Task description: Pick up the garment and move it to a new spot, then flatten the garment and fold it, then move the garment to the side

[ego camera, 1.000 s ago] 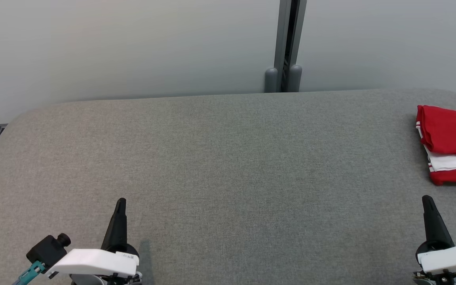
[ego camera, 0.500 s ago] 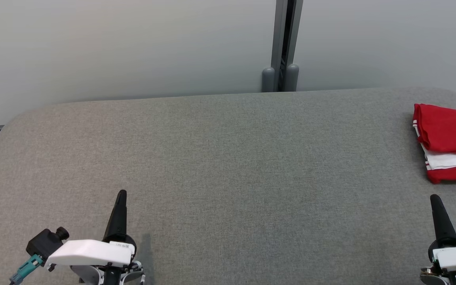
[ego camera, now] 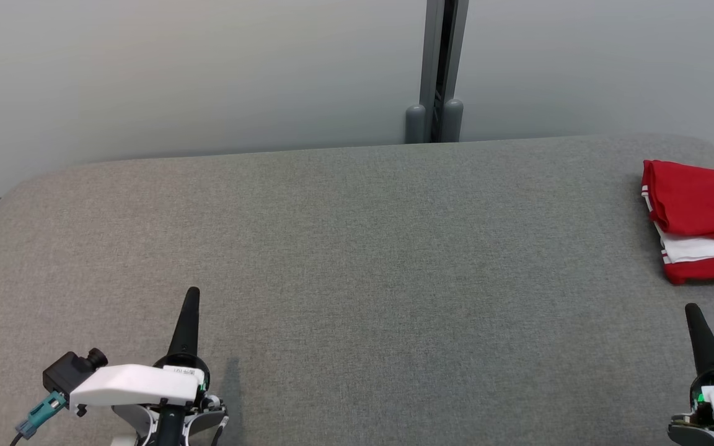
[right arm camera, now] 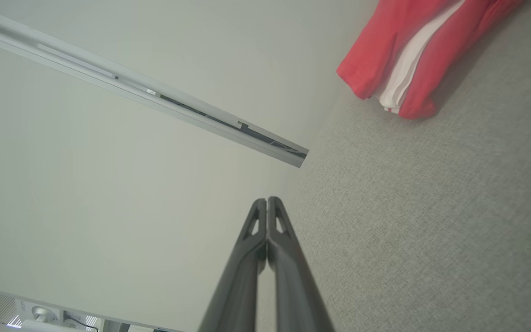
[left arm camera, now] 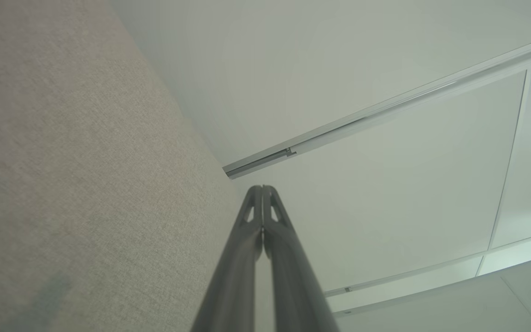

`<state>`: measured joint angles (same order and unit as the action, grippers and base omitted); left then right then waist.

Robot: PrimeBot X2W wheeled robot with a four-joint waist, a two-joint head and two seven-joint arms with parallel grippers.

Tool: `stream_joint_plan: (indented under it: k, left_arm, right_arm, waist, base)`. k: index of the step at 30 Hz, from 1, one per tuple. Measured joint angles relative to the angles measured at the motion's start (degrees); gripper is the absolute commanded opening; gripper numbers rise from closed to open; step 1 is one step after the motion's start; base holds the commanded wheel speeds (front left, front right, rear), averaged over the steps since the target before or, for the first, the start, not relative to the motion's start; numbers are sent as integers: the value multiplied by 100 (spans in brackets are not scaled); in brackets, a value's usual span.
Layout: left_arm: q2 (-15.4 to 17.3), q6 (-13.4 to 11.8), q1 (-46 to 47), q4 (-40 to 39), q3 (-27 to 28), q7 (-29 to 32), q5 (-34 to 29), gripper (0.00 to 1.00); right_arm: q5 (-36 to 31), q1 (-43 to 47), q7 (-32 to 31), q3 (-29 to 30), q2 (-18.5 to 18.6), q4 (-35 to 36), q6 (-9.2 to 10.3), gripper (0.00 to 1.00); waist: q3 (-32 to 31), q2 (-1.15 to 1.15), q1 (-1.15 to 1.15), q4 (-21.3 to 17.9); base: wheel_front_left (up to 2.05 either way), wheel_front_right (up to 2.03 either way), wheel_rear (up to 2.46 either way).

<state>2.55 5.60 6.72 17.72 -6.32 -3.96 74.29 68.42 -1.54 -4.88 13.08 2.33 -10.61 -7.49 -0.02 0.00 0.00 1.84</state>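
I see the folded red-and-white cloth garment (ego camera: 698, 214) at the right edge of the grey fabric surface (ego camera: 357, 248); my left gripper (ego camera: 192, 292) and right gripper (ego camera: 692, 308) hover clear, jaws pressed together, empty.

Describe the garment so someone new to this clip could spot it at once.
Start at the wide grey fabric-covered table before the pale wall. At its far right edge lies a folded red cloth garment. White bands across bright red set it apart from the plain grey.
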Motion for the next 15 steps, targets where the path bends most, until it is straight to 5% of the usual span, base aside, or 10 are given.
stream_joint_plan:
  k: [15]
  left_arm:
    - [4,49,202,76,-13,151,682,0]
  right_arm:
    - [793,-26,-258,201,9,-4,0,0]
  waist:
    - [9,0,0,-56]
  base:
    - [0,0,0]
